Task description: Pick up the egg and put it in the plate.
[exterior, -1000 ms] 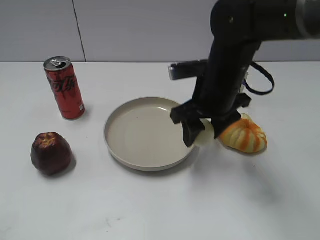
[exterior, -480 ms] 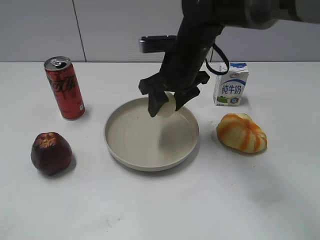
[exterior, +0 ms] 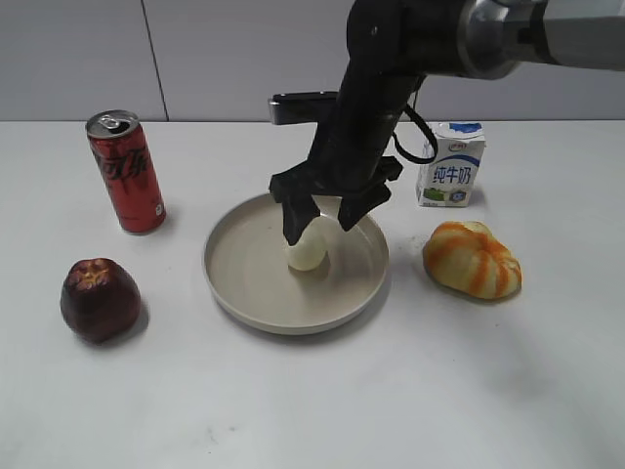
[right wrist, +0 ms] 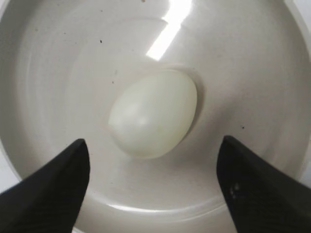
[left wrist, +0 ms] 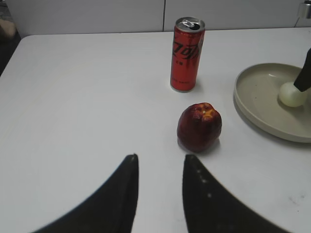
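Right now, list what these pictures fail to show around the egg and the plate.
- The egg's top: exterior view, covered by the right gripper.
- The plate's right side: left wrist view, cut by the frame edge.
- The plate's outer rim: right wrist view, mostly cropped; fingertips cover the lower corners.
- The milk carton's left edge: exterior view, behind the arm's cable.
- The left gripper's base: left wrist view, cut by the bottom edge.

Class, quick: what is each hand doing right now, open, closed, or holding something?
Left hand: open, holding nothing.
Right hand: open above the egg, which lies in the plate.
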Robot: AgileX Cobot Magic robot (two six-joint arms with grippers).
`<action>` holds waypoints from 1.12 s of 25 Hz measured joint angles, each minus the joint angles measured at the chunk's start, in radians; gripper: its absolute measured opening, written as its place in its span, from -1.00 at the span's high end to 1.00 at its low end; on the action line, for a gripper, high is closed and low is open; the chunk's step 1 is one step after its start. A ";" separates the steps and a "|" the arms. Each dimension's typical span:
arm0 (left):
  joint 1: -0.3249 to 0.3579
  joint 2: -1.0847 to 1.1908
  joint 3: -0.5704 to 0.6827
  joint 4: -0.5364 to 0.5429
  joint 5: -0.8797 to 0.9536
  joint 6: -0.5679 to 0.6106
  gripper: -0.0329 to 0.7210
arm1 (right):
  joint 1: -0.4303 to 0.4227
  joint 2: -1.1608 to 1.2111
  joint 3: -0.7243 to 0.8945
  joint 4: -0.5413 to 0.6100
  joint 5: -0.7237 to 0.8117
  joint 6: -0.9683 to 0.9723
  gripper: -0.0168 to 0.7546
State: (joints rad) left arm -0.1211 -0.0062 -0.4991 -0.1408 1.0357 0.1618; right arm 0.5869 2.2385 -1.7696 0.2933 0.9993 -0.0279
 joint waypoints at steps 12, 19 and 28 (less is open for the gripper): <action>0.000 0.000 0.000 0.000 0.000 0.000 0.30 | -0.164 -0.013 -0.159 -0.175 0.205 0.037 -0.60; 0.000 0.000 0.000 0.000 0.000 0.000 0.30 | -0.380 -0.127 -0.094 -0.184 0.207 0.049 -0.58; 0.000 0.000 0.000 0.000 0.000 0.000 0.30 | -0.477 -0.369 0.138 -0.203 0.209 0.049 -0.58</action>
State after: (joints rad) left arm -0.1211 -0.0062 -0.4991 -0.1408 1.0357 0.1618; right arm 0.1098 1.8694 -1.6313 0.0901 1.2078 0.0211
